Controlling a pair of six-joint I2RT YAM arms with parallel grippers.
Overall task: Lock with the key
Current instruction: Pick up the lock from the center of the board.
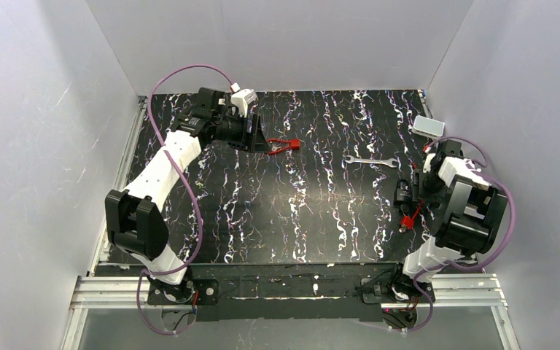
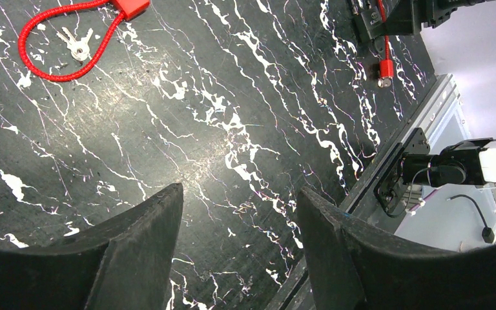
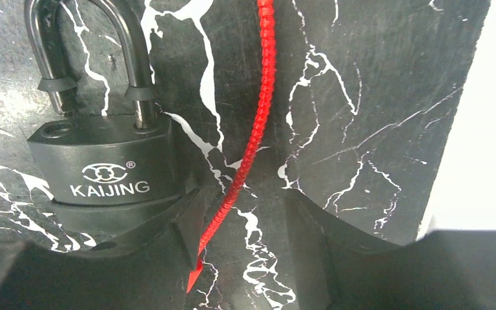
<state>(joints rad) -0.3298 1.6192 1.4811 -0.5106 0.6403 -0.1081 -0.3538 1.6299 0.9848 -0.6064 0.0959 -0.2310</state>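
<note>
**Padlock at right tool, keys far across the bench**

Padlock (image 3: 103,168): lies flat on the bench (image 1: 299,219), at the right side, just beside the right tool (image 3: 242,206). Black body, steel shackle (image 3: 137,64). One shackle leg seems to sit clear of its hole, so I judge it unlocked.

Right tool: spread, holding nothing. A thin red cord (image 3: 258,110) runs through the gap. The padlock's lower edge meets the tool's left finger; whether they touch, cannot tell.

Left tool (image 2: 239,194): spread, nothing held, over bare bench just left of the middle.

Keys (image 2: 77,46): small pair, flat on the bench inside a red loop (image 2: 61,78), near the left tool and well apart from the padlock.

Handling, my estimate:
- Padlock is dense and rigid, with a smooth finish that may slip.
- Grip it across the body's flanks, leaving the shackle free. The keyhole is not visible, probably in the hidden bottom face.
- Keys are thin, light and flush to the surface, so awkward to pinch.
- The loop looks pliant and stands a little proud, the easier thing to hook. It will flop and drag.

Room:
- Padlock sits close to the right edge and the side wall (image 1: 525,109), with the right arm folded tight over it.
- A wrench (image 1: 370,160) and a grey box (image 1: 428,126) lie beyond.
- The middle of the bench offers the widest working space.
</note>
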